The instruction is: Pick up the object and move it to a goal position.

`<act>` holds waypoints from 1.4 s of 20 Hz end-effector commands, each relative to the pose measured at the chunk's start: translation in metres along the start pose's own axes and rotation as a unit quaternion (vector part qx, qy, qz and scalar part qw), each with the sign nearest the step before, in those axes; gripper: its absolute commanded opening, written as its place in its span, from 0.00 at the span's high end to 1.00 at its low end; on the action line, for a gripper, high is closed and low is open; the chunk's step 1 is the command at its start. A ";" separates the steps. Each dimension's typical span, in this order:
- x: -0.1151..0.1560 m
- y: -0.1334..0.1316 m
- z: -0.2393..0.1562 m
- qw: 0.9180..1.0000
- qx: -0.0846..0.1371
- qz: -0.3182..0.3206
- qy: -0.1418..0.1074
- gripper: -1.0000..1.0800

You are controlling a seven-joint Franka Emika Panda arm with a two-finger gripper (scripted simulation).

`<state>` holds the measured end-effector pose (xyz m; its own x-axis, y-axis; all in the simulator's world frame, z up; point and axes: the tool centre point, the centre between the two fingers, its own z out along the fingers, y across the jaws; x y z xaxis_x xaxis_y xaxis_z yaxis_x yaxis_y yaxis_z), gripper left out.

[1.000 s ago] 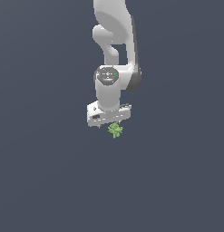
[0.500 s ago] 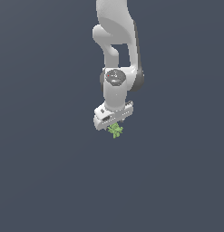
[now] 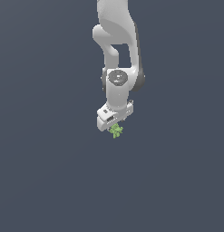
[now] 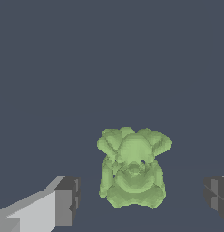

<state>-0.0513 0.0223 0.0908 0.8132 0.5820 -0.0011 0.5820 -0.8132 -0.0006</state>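
You see the gripper (image 3: 114, 128) pointing down at the arm's (image 3: 117, 54) lower end. The object (image 3: 116, 131) sits directly at its 6 o'clock. In the wrist view, the jaws stand apart, with the object (image 4: 132, 168) between the fingers (image 4: 68, 200), touching neither.

Arm (image 3: 117, 41): glossy white rounded links, dark grey bands at the joints. Wrist joint has a round grey cap (image 3: 117, 77) with a lighter centre. Gripper (image 3: 114, 124): white boxy body, small dark recess on its face. Jaws: white fingers ending in dark grey blocky pads (image 4: 68, 200). No cables, screws or markings visible.
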 end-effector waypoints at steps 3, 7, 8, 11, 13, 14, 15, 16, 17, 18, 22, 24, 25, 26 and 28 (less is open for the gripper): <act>0.000 0.000 0.003 1.000 0.000 0.000 0.000 0.04; 0.000 0.000 0.016 1.000 0.000 -0.001 0.000 0.04; -0.001 -0.001 0.021 1.000 0.000 -0.001 0.000 0.04; -0.001 -0.001 0.036 1.000 0.000 -0.002 0.000 0.04; -0.001 -0.001 0.043 1.000 0.000 -0.002 0.000 0.04; -0.001 -0.001 0.046 1.000 0.000 -0.003 0.001 0.04; -0.001 -0.001 0.048 1.000 0.000 -0.003 0.001 0.04; 0.000 0.000 0.049 1.000 0.000 -0.003 0.001 0.04; 0.000 0.000 0.050 1.000 0.000 -0.003 0.001 0.04; 0.000 0.000 0.050 1.000 0.000 -0.003 0.001 0.04; 0.000 0.000 0.050 1.000 0.000 -0.003 0.001 1.00; 0.000 0.000 0.050 1.000 0.000 -0.003 0.001 1.00; 0.000 0.000 0.050 1.000 0.000 -0.003 0.001 1.00; 0.000 0.000 0.050 1.000 0.000 -0.003 0.001 1.00; 0.000 0.000 0.050 1.000 0.000 -0.003 0.001 1.00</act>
<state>-0.0513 0.0218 0.0415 0.8106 0.5855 0.0009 0.5855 -0.8106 0.0010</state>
